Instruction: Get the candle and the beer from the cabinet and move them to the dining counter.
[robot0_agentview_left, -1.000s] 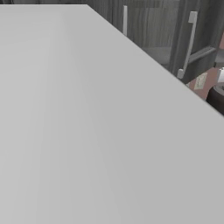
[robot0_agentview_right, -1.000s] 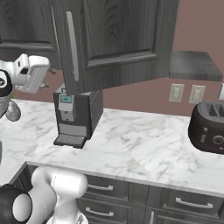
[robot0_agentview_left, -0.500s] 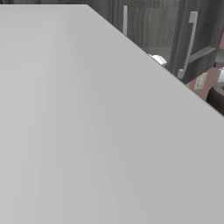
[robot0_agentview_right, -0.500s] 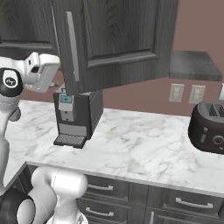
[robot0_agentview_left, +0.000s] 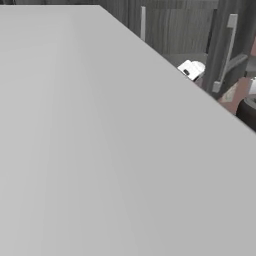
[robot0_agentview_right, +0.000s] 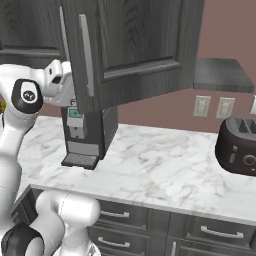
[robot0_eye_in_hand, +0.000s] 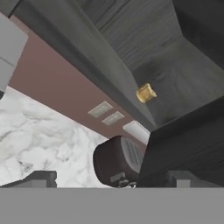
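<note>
The candle (robot0_eye_in_hand: 146, 92) is a small stubby yellow thing lying inside the dark wood-grain cabinet (robot0_eye_in_hand: 175, 65), well ahead of my gripper (robot0_eye_in_hand: 111, 179). The hand view is rolled, so the cabinet's inside slants across it. Both dark fingertips (robot0_eye_in_hand: 41, 177) stand far apart with nothing between them, so the gripper is open. In the right base view my white hand (robot0_agentview_right: 59, 82) reaches behind the edge of the open cabinet door (robot0_agentview_right: 135, 45). From the left base view the hand (robot0_agentview_left: 191, 69) shows by the cabinet handles. The beer and the dining counter are out of view.
A dark coffee machine (robot0_agentview_right: 86, 135) stands on the marble worktop (robot0_agentview_right: 160, 170) just below the open door. A dark toaster (robot0_agentview_right: 239, 146) sits to the right. Wall outlets (robot0_agentview_right: 212, 106) are above the worktop. A big flat pale-grey surface (robot0_agentview_left: 90, 150) blocks most of the left base view.
My hand has swung right and up to the open cabinet door's edge, coming into the left base view. The gripper has stayed open.
</note>
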